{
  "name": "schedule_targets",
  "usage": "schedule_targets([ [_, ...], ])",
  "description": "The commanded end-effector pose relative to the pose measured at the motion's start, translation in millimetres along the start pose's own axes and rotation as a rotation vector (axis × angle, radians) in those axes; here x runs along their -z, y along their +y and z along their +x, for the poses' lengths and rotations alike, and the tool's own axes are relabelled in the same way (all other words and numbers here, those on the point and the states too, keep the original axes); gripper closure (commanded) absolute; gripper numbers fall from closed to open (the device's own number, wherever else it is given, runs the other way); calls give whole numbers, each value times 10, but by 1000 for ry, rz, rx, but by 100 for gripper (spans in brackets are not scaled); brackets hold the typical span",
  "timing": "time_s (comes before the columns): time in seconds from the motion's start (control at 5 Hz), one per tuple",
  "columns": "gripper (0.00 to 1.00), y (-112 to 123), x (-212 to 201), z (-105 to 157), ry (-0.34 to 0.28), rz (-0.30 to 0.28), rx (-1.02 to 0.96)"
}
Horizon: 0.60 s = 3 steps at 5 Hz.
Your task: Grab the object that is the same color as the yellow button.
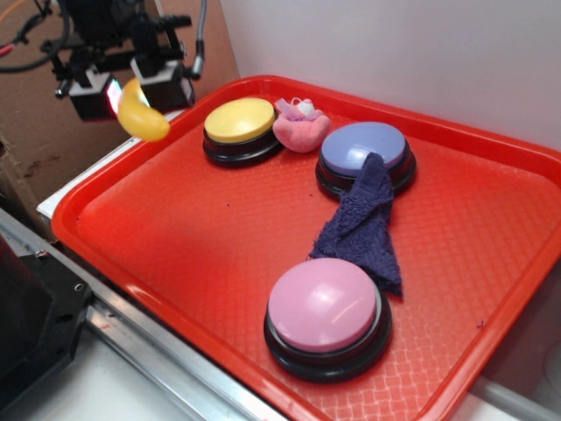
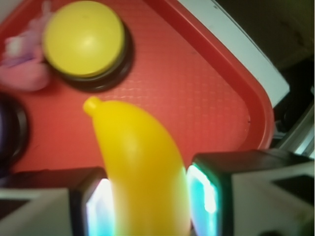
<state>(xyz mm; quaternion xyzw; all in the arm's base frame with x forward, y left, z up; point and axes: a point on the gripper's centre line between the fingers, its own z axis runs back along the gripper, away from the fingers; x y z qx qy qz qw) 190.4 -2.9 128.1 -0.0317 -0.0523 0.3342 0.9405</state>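
The glossy, curved yellow banana [image 2: 140, 167] sits clamped in the hand [image 2: 147, 206]; only the exterior view shows it lifted, upper left, above the tray [image 1: 175, 219].

A big red tray [image 1: 175, 219] holds a purple-blue button [image 1: 361, 145] and a pink button [image 1: 323, 307]. A dark blue cloth [image 1: 364, 224] lies between them, one end on the purple-blue button. A small pink soft toy [image 1: 301, 130] sits beside that button.
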Motion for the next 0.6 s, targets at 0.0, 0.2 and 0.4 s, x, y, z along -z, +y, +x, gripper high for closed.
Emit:
schedule_targets([
  [0.0,100,-253,-775,-11,-48,-128,171],
  [0.2,100,-330,-868,-21,-35,-116,211],
  [0.4,100,-327,-786,-6,-49,-97,205],
])
